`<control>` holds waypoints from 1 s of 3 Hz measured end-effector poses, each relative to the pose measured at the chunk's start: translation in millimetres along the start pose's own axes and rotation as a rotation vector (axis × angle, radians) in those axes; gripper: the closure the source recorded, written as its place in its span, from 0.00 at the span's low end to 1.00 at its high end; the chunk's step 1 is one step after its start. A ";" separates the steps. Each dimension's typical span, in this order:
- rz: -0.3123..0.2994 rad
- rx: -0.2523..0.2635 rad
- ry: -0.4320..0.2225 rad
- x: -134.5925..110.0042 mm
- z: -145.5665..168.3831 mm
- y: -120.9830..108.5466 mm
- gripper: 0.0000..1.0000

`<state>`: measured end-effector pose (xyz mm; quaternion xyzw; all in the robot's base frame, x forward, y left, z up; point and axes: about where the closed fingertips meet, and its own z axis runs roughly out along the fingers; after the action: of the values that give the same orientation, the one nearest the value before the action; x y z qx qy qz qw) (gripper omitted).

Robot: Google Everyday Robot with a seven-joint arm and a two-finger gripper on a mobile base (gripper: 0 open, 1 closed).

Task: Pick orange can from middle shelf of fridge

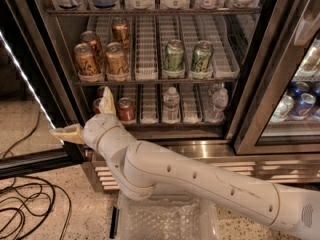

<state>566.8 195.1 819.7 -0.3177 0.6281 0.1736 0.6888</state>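
Several orange cans (116, 60) stand in the left lanes of the middle shelf (150, 79) of the open fridge (250, 84), and two green-and-white cans (174, 58) stand to their right. My gripper (86, 116) is open and empty. One finger (106, 101) points up and the other (67, 134) points left. It hangs in front of the lower shelf's left end, below the orange cans and apart from them. My white arm (200, 176) reaches in from the lower right.
Red cans (125, 109) and water bottles (171, 104) stand on the lower shelf, partly behind my gripper. The open door with a light strip (25, 81) stands at left. Cables (20, 209) lie on the floor. A clear plastic bin (165, 219) sits below my arm. A closed glass door (295, 104) is at right.
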 end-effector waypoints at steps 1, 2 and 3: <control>0.006 0.018 -0.012 8.5 10.6 -1.4 0.00; -0.005 0.062 -0.040 11.7 25.2 -6.7 0.00; -0.019 0.108 -0.065 11.0 34.8 -11.6 0.07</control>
<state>602.1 207.6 811.8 -0.2803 0.6107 0.1430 0.7266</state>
